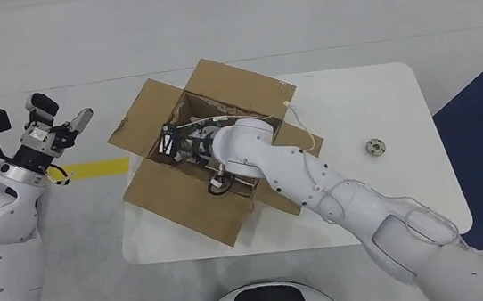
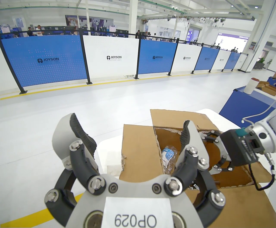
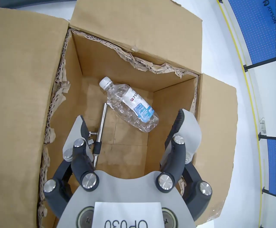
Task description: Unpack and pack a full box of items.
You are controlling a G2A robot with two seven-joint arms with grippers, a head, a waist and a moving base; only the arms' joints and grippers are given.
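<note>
Two items are lying on the bottom of the open cardboard box (image 3: 25, 86): a clear water bottle (image 3: 129, 108) with a white cap, resting on its side, and a slim metal rod tool (image 3: 101, 125) with a black grip, lying just beside the bottle, its bare end at the bottle's shoulder; whether they are touching I cannot tell. The box is sitting on the white table (image 1: 379, 99) toward its left part, all four flaps folding outward and the torn inner edges showing. The right gripper (image 3: 131, 117) is hanging inside the box above these items, its two fingers spreading wide apart and holding nothing; in the top view this gripper (image 1: 195, 142) is sitting within the box opening. The left gripper (image 2: 130, 124) is hovering off the table's left side, above the floor, well apart from the box, with its fingers likewise standing wide open and empty; the top view is showing it (image 1: 61, 113) near a yellow floor line (image 1: 100, 167). One small round metal part (image 1: 374, 146) is lying on the table's right part, well apart from the box.
</note>
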